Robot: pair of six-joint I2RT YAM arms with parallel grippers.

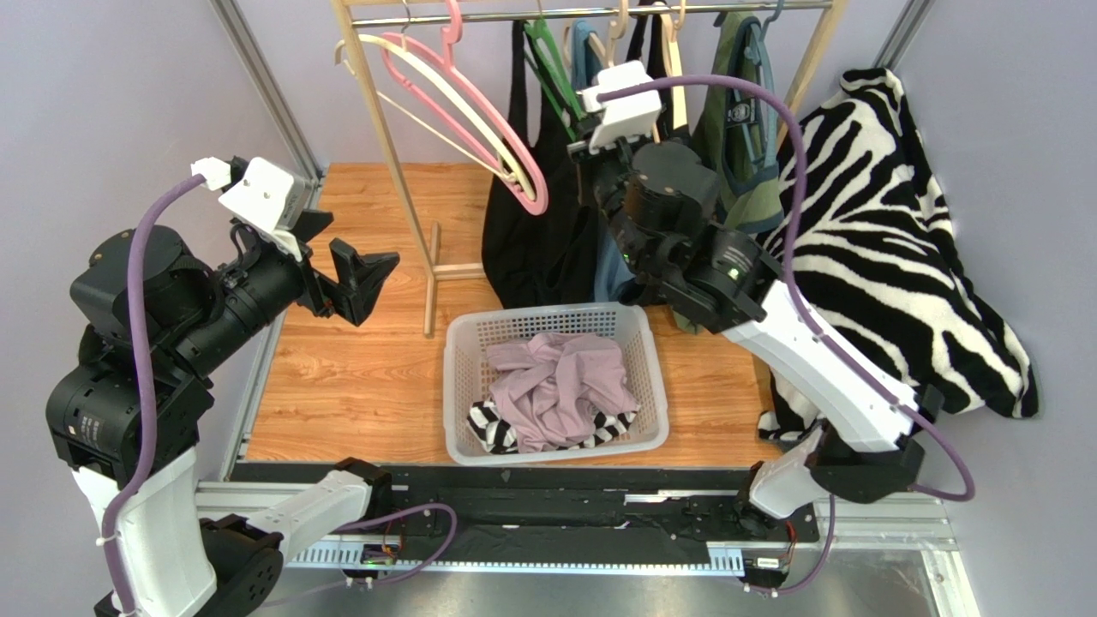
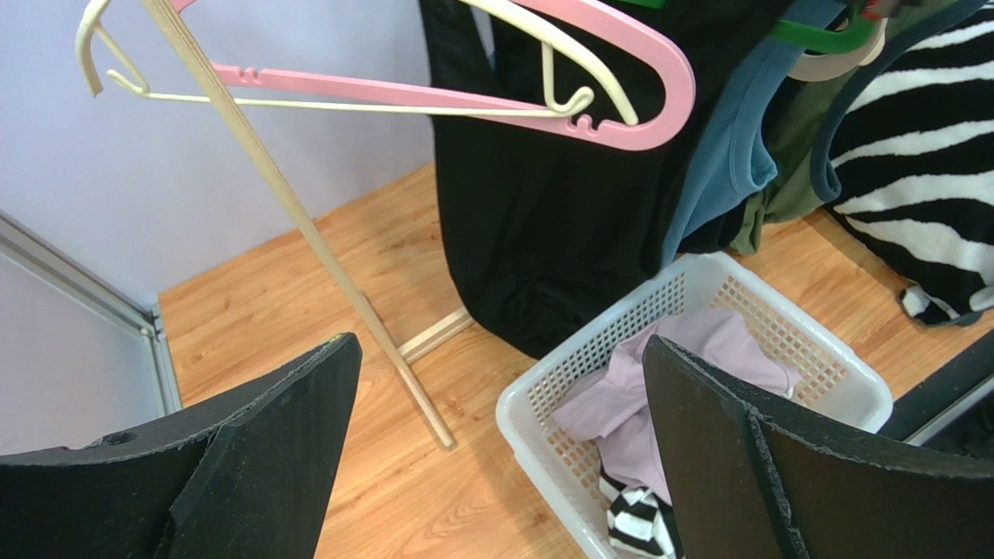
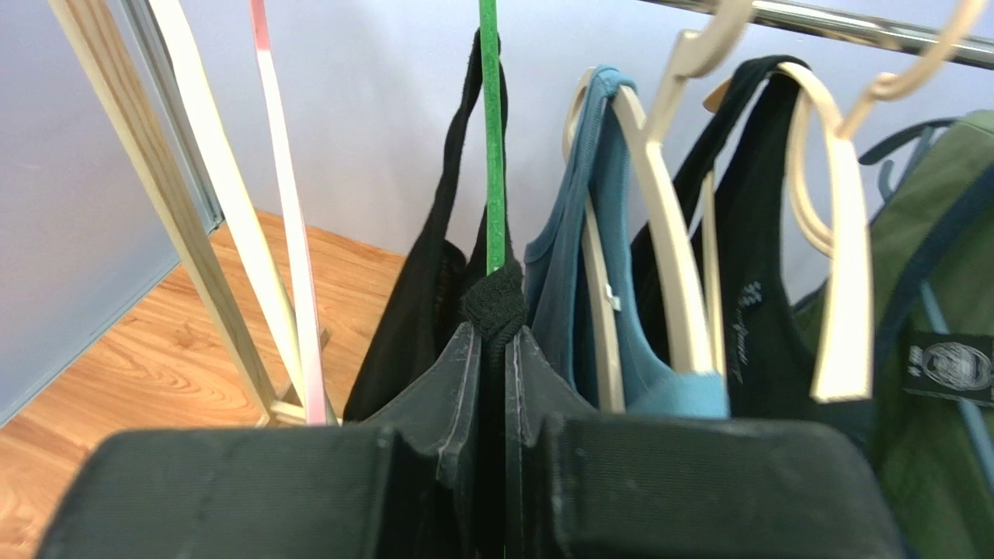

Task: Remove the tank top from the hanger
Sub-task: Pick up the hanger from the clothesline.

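A black tank top [image 1: 534, 244] hangs on a green hanger [image 1: 551, 71] from the rack's rail, its hem reaching down toward the floor. In the right wrist view my right gripper [image 3: 499, 332] is shut on the black strap [image 3: 496, 301], just below the green hanger's arm [image 3: 492, 140]. From above, the right gripper [image 1: 592, 144] is pressed in among the hanging clothes. My left gripper [image 1: 354, 277] is open and holds nothing, hovering left of the basket. In its own view, the left gripper [image 2: 502, 341] frames the floor and the black tank top [image 2: 548, 221].
A white basket [image 1: 461, 386] holds a lilac garment [image 1: 560, 386] and a striped one. Empty pink hanger [image 1: 496, 122] and cream hanger [image 1: 425, 97] hang at the left of the rail. Blue top [image 3: 583, 256], a second black top and green garments hang to the right; a zebra cloth lies heaped against the wall beyond them. The rack's wooden post [image 1: 393, 167] stands nearby.
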